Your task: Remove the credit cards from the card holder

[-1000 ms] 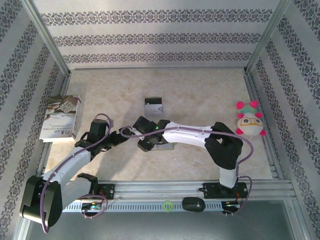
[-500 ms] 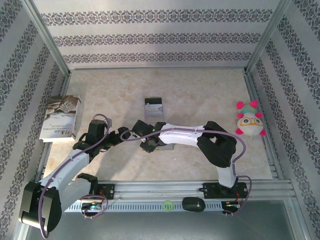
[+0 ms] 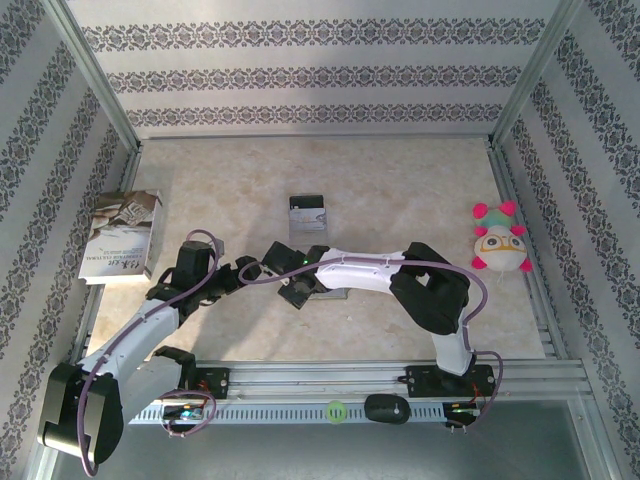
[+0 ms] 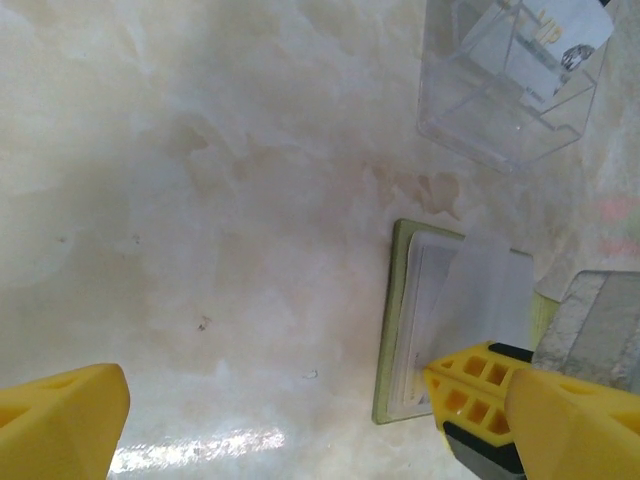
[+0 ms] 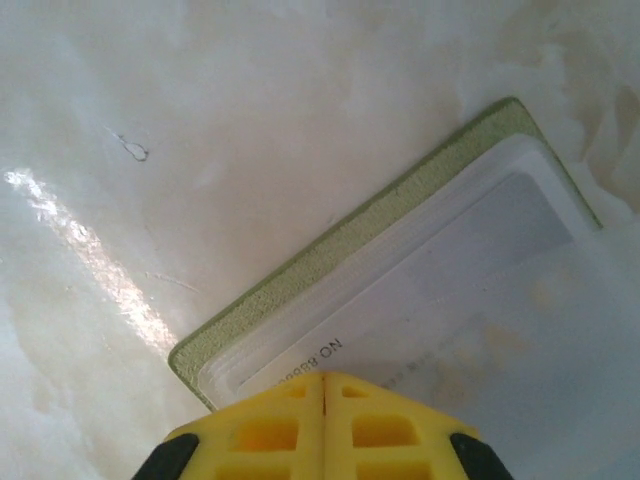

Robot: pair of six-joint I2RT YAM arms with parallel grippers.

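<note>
The card holder lies open on the table, olive rim up, with a pale printed credit card under its clear pocket. My right gripper is shut, its tips pressed together on the near end of that card; nothing shows between them. In the top view the card holder peeks out under the right gripper. My left gripper is open wide, its fingers above the table, clear of the holder. Another credit card, with a black band, sits farther back.
A printed booklet lies at the left wall. A plush toy sits at the right wall. Patterned walls enclose the table, and a metal rail runs along the near edge. Bare table lies between the far card and the back wall.
The right gripper's fingers have closed together over the card holder, and that gripper has come down toward the table. The left gripper stayed open and drew back a little.
</note>
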